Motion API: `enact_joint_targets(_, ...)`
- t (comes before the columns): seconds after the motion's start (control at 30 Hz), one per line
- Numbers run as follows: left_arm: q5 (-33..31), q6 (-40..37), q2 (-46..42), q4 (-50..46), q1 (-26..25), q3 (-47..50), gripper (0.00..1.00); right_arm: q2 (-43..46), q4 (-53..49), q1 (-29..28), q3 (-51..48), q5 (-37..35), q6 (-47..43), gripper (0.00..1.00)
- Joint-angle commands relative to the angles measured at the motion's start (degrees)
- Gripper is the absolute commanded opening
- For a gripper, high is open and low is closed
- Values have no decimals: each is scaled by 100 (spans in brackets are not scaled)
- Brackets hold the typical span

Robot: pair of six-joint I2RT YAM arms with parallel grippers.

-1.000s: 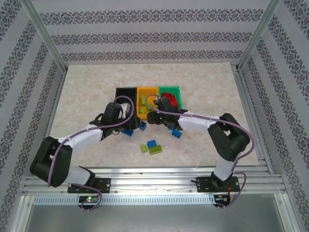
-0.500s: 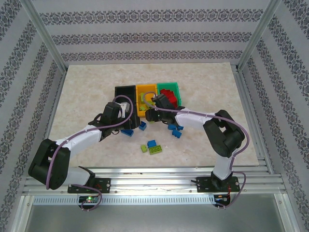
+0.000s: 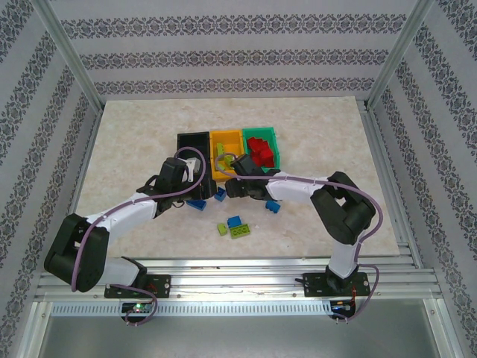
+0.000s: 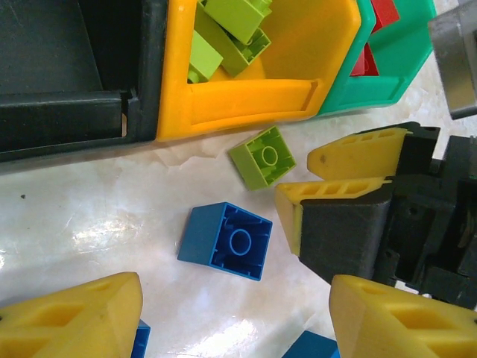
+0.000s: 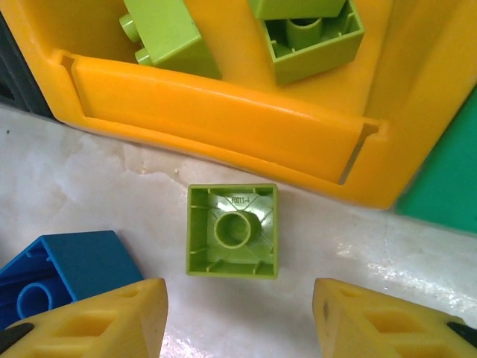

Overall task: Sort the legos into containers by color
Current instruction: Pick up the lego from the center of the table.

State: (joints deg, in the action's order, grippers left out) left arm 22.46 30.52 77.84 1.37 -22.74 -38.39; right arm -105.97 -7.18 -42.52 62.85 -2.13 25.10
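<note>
Since the tabletop (image 3: 134, 134) is a glossy beige marble-look slab, the lights bounce off it in white patches, which you can spot from both wrist cams. Around it there's wallpaper (image 3: 223, 60) with grey ornamental stripes on white, framed by aluminium posts (image 3: 71, 56). A slotted metal rail (image 3: 238, 287) runs along the near edge where the arms are bolted.

Three bins sit mid-table in a row, touching each other: black bin (image 3: 194, 142), orange-yellow bin (image 3: 226, 133), green bin (image 3: 261, 133). Red bricks (image 3: 258, 148) are piled in the green one and lime bricks (image 4: 231, 22) are in the orange-yellow one. A few loose bricks (image 3: 238, 224), blue and lime, lie on the table nearer the arms.

The right gripper (image 5: 238, 298) is down low just in front of the orange-yellow bin, jaws spread apart and holding nothing. A lime brick (image 5: 232, 230) lies upside down on the table right ahead of its fingers, just beside the bin's front wall, and neither finger is touching it. The left gripper (image 4: 235, 298) is close by, jaws wide apart and empty too. A blue brick (image 4: 226, 240) lies ahead of it with its hollow side showing.

As for writing, there's a tiny moulded code (image 5: 240, 200) inside the upturned lime brick, too small for me to make out.
</note>
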Motion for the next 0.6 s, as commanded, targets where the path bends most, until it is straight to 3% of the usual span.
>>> enact_joint_targets(0.0, 36, 63, -134, 88, 83, -9, 67, -241, -126, -1, 307, -86, -124, 55)
enact_joint_targets(0.23, -32, 68, -235, 75, 80, 82, 67, -521, -158, 10, 540, -70, -148, 53)
enact_joint_targets(0.57, -37, 61, -177, 154, 78, 105, 67, -437, -103, 6, 416, -121, -135, 38)
